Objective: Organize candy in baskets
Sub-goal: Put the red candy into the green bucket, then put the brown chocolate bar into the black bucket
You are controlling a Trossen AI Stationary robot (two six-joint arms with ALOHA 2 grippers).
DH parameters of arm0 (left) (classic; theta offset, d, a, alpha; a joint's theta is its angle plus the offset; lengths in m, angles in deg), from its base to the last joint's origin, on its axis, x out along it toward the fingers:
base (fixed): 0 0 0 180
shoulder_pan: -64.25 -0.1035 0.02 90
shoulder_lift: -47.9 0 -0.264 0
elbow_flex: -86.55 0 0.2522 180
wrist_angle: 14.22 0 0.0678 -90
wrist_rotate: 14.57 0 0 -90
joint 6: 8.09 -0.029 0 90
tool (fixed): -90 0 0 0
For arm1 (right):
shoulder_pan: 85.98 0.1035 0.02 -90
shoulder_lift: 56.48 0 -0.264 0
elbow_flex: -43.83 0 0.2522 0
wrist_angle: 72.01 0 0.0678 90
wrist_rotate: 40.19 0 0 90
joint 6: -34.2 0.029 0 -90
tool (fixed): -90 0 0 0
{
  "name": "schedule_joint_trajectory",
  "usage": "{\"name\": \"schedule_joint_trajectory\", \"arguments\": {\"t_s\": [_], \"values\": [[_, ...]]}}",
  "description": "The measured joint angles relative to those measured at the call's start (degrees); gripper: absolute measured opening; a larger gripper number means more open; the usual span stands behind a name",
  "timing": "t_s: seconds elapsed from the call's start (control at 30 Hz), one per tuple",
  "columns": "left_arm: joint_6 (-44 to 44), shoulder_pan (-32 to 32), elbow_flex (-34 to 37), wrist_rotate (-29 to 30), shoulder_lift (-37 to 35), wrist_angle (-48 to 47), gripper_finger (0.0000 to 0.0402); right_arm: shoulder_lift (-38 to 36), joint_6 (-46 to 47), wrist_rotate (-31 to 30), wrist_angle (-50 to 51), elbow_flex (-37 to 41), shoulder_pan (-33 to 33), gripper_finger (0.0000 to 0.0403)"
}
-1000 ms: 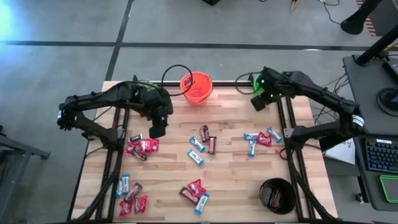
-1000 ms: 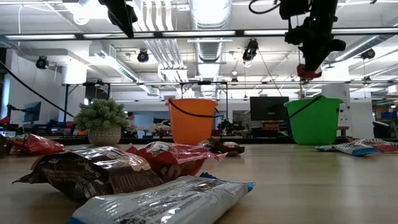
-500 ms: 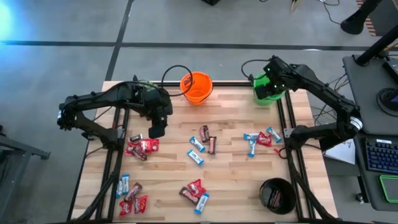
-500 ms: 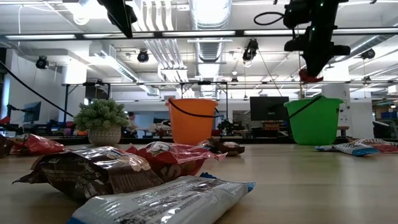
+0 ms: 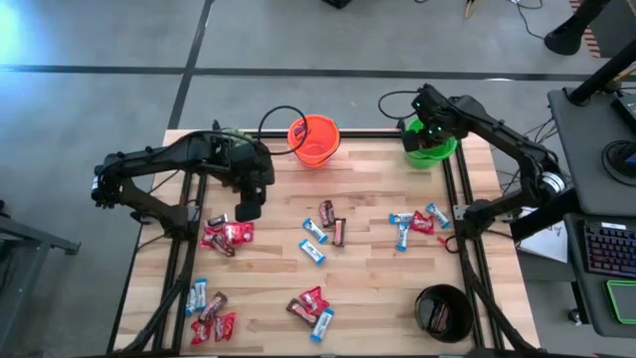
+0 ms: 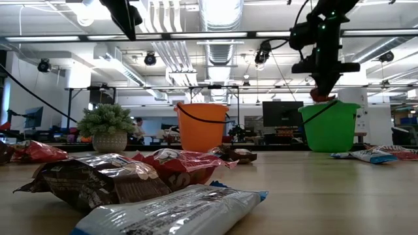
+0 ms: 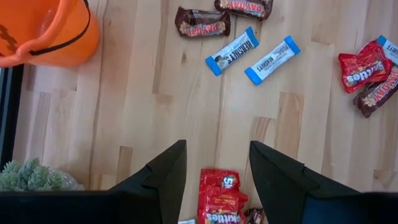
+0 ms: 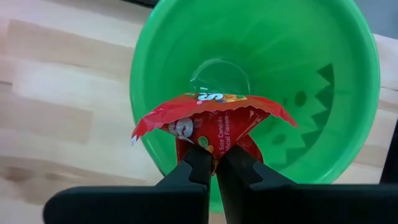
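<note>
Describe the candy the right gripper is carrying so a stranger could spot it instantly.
Start at the green basket on the table's far right corner. The right gripper hangs directly above its mouth, shut on a red candy. It is the only candy off the table; all others lie on the wood or in the black basket.

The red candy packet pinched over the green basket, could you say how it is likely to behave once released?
The red crinkly candy packet looks floppy: it flares above the shut right gripper. It seems light, so it should drop into the green plastic basket without tipping it.

The black basket's [image 5: 442, 311] contents are too small to identify.
</note>
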Motion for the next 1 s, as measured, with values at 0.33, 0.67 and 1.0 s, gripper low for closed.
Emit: {"name": "schedule_joint_trajectory", "arguments": {"t_s": [0.33,0.67,1.0], "values": [[-1.39,0.00,-0.02,-0.02,0.00,-0.70,0.0158,-1.59,-0.87,-0.10,-1.90,0.00,-0.51,0.0009],[-1.95,0.00,-0.01,-0.02,0.00,-0.70,0.0158,-2.00,-4.06,0.49,-1.75,0.00,-0.61,0.0027],[-1.92,0.00,-0.02,-0.02,0.00,-0.88,0.0158,-2.00,-4.11,0.48,-1.17,-2.09,-0.59,0.0059]]}}
